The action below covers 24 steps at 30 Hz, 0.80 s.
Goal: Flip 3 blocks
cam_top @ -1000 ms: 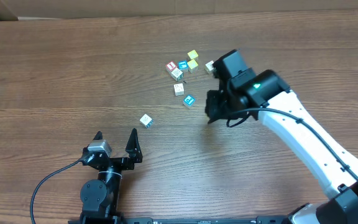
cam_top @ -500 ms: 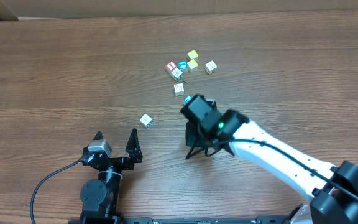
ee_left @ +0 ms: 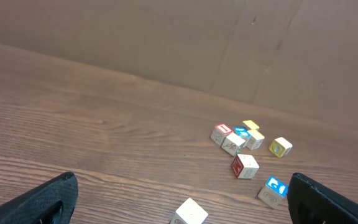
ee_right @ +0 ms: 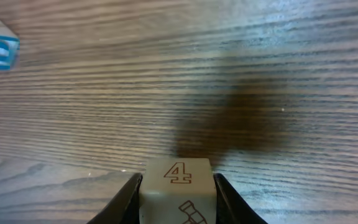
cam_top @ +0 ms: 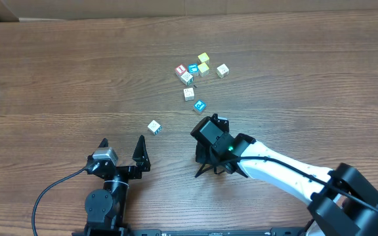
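Item in hand: numbered cream cube (ee_right: 178, 173), pinched between the two fingers of the right gripper (ee_right: 178, 190). The jaws are partly closed, one finger against each side face.
Left gripper (cam_top: 122, 151): spread fully wide, holding nothing, at the near edge of the table (cam_top: 58, 78).
Location of held item: near side of the table at the tip of the right arm, well apart from the other cubes, and hidden under the arm in the overhead view.
Blue-and-white cube (cam_top: 199, 105): beyond the right gripper toward the far side, seen in the overhead view. It is near the right arm and well apart from the left.
Lone cream cube (cam_top: 153, 126): between the two arms, nearer the left gripper.
Not for handling: red-faced cube (cam_top: 181, 69) and yellow cubes (cam_top: 203, 58), in the far cluster.
Long axis: none, since these are cubes; any opposite pair of faces suits the fingers.
Next move, judged: set the cube down on the table and release it.
Legible marks: numeral "4" on the held cube's upper face. The drawing below it is cut by the frame edge, possibly a tool. The blue cube's white mark is too small to read.
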Tool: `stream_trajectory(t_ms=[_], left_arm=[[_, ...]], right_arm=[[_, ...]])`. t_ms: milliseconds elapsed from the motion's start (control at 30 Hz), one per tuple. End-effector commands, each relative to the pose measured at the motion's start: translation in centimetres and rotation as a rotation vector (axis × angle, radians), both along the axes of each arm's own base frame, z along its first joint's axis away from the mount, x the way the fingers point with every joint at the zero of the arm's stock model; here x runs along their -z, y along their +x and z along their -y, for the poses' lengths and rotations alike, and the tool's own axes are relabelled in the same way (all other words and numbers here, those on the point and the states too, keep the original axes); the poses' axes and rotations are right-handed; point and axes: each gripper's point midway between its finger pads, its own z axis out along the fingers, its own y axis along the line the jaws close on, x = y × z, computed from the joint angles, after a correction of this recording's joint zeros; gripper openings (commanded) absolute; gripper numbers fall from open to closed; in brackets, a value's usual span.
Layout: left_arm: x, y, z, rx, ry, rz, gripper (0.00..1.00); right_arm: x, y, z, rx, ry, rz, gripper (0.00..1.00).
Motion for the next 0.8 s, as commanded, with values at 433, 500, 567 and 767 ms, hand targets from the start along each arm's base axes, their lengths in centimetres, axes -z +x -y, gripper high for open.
stream_trajectory(t_ms=[433, 500, 567, 767], left_arm=[[-0.1, 0.0, 0.0, 0.004, 0.014, 0.01, 1.0], [-0.1, 0.0, 0.0, 0.004, 0.014, 0.01, 1.0], [-0.1, 0.0, 0.0, 0.004, 0.014, 0.01, 1.0], [-0.1, 0.0, 0.0, 0.004, 0.014, 0.01, 1.0]], right_arm=[[1.4, 0.3, -0.9, -0.027, -0.03, -0.034, 0.39], [1.2, 0.4, -1.0, -0.026, -0.029, -0.032, 0.43], [0.8, 0.5, -1.2, -0.04, -0.034, -0.03, 0.47], [-2.6, 2.5, -1.0, -0.105, -0.109, 0.023, 0.55]])
